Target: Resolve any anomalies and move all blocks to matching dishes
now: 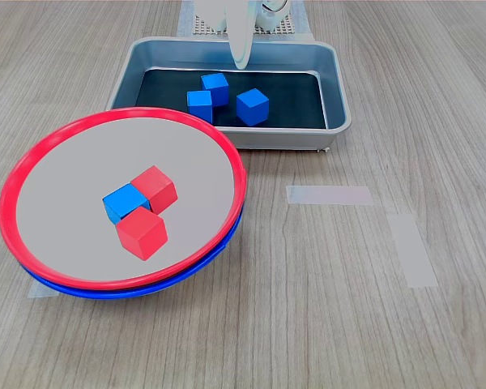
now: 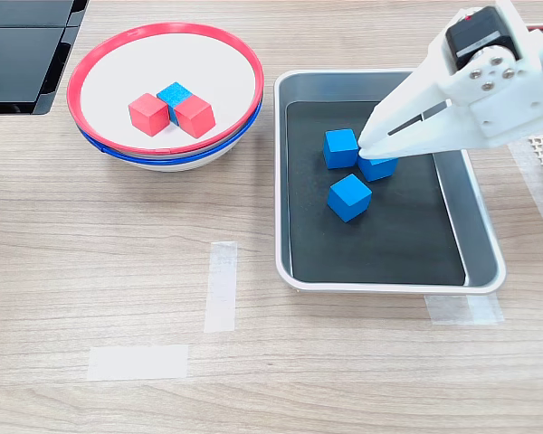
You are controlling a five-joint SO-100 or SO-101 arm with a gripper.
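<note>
Tabletop (image 2: 118,271) of pale wood grain carries everything, with strips of clear tape (image 2: 221,286) stuck to it. On it, the red-rimmed dish (image 1: 16,174) sits nested directly on top of the blue-rimmed dish (image 1: 89,290) — only a band of blue rim shows beneath the red one in both exterior views. Just beside the stack, to the second exterior view's right, lies the grey metal tray (image 2: 484,244) with its dark base.

The white arm (image 2: 489,86) reaches over the tray from the second exterior view's right. Its gripper (image 2: 369,145) is tipped down toward the tray's blue cubes; in the second exterior view the two fingers meet at the tip with a narrow slot behind it, so the claw looks closed and grips nothing. Whether the tip touches a cube below cannot be told.

Three blue blocks lie in the tray: one blue block (image 2: 341,148) and a second blue block (image 2: 380,168) partly hidden by the gripper tip stand corner to corner, and a third blue block (image 2: 349,197) sits just apart from them.

In the red-rimmed dish are two red blocks — one red block (image 2: 148,115) and another red block (image 2: 195,116) — with a fourth blue block (image 2: 174,93) wedged between and behind them, touching both.
</note>
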